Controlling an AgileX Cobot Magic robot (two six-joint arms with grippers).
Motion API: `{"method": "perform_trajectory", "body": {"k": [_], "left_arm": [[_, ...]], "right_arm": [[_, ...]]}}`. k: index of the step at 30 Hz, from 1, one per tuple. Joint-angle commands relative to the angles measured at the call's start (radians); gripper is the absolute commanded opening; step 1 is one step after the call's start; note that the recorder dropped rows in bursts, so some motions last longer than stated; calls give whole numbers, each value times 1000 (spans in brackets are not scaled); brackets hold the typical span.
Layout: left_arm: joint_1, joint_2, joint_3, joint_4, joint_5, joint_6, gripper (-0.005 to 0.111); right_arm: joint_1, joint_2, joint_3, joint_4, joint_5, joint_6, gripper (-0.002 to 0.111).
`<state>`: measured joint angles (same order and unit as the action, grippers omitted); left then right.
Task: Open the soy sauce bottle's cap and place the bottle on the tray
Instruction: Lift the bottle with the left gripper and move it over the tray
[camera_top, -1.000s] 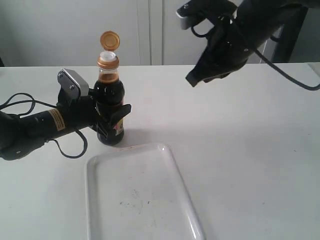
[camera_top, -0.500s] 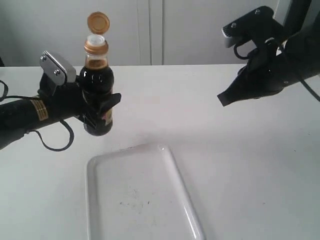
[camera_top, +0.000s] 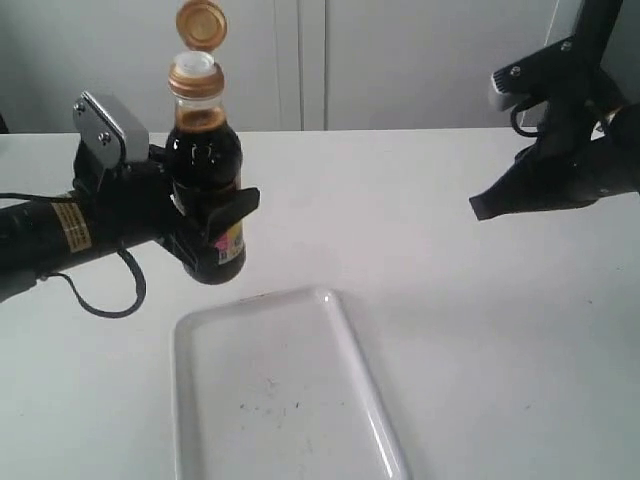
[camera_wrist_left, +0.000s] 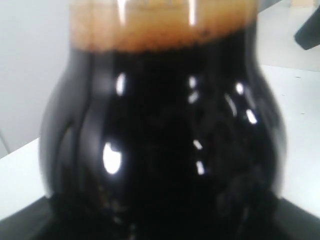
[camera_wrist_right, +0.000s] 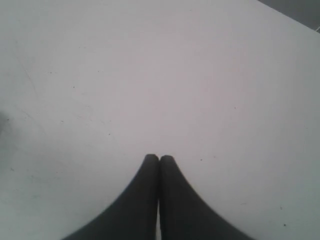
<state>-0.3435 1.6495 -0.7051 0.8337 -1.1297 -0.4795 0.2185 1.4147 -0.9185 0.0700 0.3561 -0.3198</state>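
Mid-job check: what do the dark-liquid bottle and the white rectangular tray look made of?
Dark-liquid bottle: clear, glossy glass or hard plastic; sharp highlights show in the left wrist view, but the look cannot settle which. White rectangular tray: smooth glossy plastic or glazed ceramic, its raised rim catching reflections.

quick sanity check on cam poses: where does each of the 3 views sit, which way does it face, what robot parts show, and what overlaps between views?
Exterior view: off the arms, above the white table, looking down and across toward the cabinets; both arms show, left gripper clamped on the soy sauce bottle, its cap flipped open, above the tray; right gripper off to the right.
Left wrist view: looks along the gripper at the bottle's dark belly; a dark gripper part edges the bottom.
Right wrist view: faces down at bare table; closed fingertips show.
Shared: the bottle (exterior, left wrist); the table (all).
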Motion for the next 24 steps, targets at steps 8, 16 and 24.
{"method": "perform_trajectory", "body": {"k": [8, 16, 24], "left_arm": [[-132, -57, 69, -94, -91, 41, 0], [-242, -57, 76, -108, -91, 38, 0], [-257, -57, 154, -139, -91, 99, 0]], "right_arm": [[-11, -11, 111, 4, -152, 13, 0], [-11, -11, 173, 6, -245, 13, 0], [-11, -9, 177, 6, -261, 13, 0]]}}
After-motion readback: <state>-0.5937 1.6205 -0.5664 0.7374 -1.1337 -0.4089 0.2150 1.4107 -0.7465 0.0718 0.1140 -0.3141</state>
